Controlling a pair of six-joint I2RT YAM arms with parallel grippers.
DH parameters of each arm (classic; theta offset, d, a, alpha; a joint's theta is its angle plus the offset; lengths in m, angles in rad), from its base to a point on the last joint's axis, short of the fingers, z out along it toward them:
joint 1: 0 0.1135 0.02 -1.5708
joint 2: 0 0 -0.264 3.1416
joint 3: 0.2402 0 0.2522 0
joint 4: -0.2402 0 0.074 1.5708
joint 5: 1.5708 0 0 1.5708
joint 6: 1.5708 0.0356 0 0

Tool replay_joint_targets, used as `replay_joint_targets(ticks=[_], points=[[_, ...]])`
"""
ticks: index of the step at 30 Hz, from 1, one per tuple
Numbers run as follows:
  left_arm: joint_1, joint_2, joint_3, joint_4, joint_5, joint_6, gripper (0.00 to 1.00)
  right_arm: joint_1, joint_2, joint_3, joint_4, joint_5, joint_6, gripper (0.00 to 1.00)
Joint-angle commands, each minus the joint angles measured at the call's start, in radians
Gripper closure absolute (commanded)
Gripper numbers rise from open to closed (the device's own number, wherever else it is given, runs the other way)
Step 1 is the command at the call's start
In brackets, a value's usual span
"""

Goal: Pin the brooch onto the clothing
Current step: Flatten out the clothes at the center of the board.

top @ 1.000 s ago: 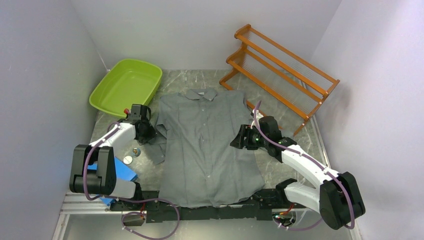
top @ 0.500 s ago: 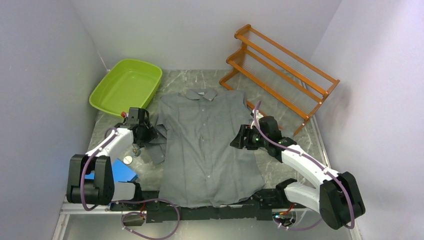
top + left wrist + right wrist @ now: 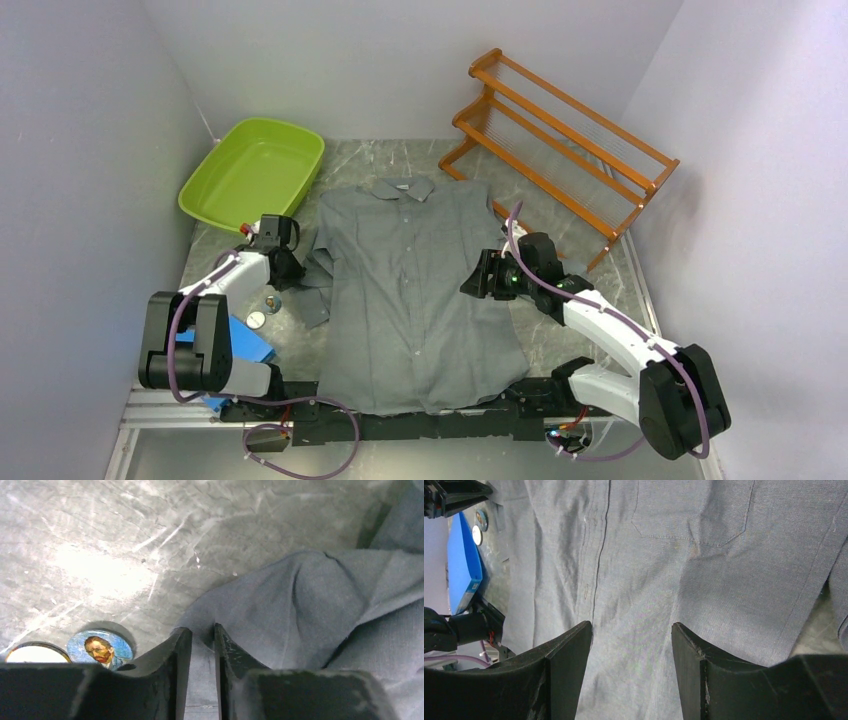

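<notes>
The clothing (image 3: 415, 290), a dark-grey button-up shirt, lies flat along the table's middle with its collar at the far end. Its left sleeve (image 3: 300, 600) is rumpled. My left gripper (image 3: 288, 268) (image 3: 202, 630) sits at that sleeve's edge, jaws nearly together with sleeve cloth in the narrow gap. The brooch (image 3: 100, 649) (image 3: 270, 302), a round badge with a painted portrait, lies on the table just left of the fingers, untouched. My right gripper (image 3: 472, 280) (image 3: 631, 630) hovers open over the shirt front, below the chest pocket (image 3: 691, 515), holding nothing.
A pale round disc (image 3: 35, 652) (image 3: 256, 320) lies beside the brooch. A blue box (image 3: 245, 345) (image 3: 461, 565) sits near the left arm's base. A green tub (image 3: 250, 170) stands at the back left. An orange wooden rack (image 3: 560, 140) stands at the back right.
The left gripper's jaws widened, then narrowed onto the sleeve edge, and the left arm shifted slightly by the sleeve. The right arm has not moved.
</notes>
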Motion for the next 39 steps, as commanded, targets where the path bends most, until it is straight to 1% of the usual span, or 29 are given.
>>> replay_joint_targets(ticks=[1, 2, 3, 4, 6, 8, 12, 17, 21, 25, 28, 30, 32, 37, 39], points=[[0.005, -0.032, 0.051, 0.005, -0.089, 0.013, 0.78, -0.004, -0.035, -0.010, 0.030, 0.002, -0.013, 0.36], [0.005, -0.043, 0.067, -0.010, -0.094, 0.023, 0.84, -0.004, -0.035, -0.013, 0.032, 0.001, -0.012, 0.36], [0.004, -0.053, 0.085, -0.026, -0.100, 0.035, 0.94, -0.004, -0.035, -0.015, 0.033, 0.001, -0.011, 0.36], [0.004, -0.064, 0.108, -0.049, -0.110, 0.044, 0.97, -0.004, -0.034, -0.017, 0.034, -0.001, -0.011, 0.36], [0.004, -0.084, 0.158, -0.118, -0.140, 0.065, 0.97, -0.004, -0.031, -0.023, 0.038, -0.002, -0.008, 0.36], [0.004, -0.105, 0.205, -0.184, -0.204, 0.077, 0.97, -0.004, -0.029, -0.027, 0.045, -0.006, -0.001, 0.36], [0.005, -0.147, 0.288, -0.278, -0.281, 0.103, 0.97, -0.004, -0.020, -0.034, 0.063, -0.015, 0.005, 0.36], [0.004, -0.179, 0.365, -0.328, -0.363, 0.132, 0.97, -0.004, -0.002, -0.032, 0.072, -0.026, 0.007, 0.36], [0.004, -0.156, 0.423, -0.370, -0.471, 0.119, 0.97, -0.004, 0.007, -0.036, 0.082, -0.032, 0.011, 0.36], [0.004, -0.119, 0.455, -0.384, -0.566, 0.155, 0.97, -0.004, 0.009, -0.041, 0.086, -0.036, 0.014, 0.36], [0.003, -0.095, 0.471, -0.365, -0.678, 0.197, 0.98, -0.004, 0.006, -0.044, 0.082, -0.030, 0.011, 0.36], [0.003, -0.083, 0.506, -0.404, -0.729, 0.171, 0.97, -0.004, 0.010, -0.044, 0.084, -0.027, 0.010, 0.36], [0.003, -0.081, 0.544, -0.432, -0.744, 0.147, 0.97, -0.004, 0.019, -0.042, 0.087, -0.030, 0.011, 0.36], [0.002, -0.101, 0.498, -0.312, -0.813, 0.239, 0.97, -0.004, 0.045, -0.038, 0.106, -0.041, 0.014, 0.36], [0.002, -0.087, 0.497, -0.324, -0.835, 0.238, 0.97, -0.004, 0.052, -0.041, 0.114, -0.043, 0.015, 0.36]])
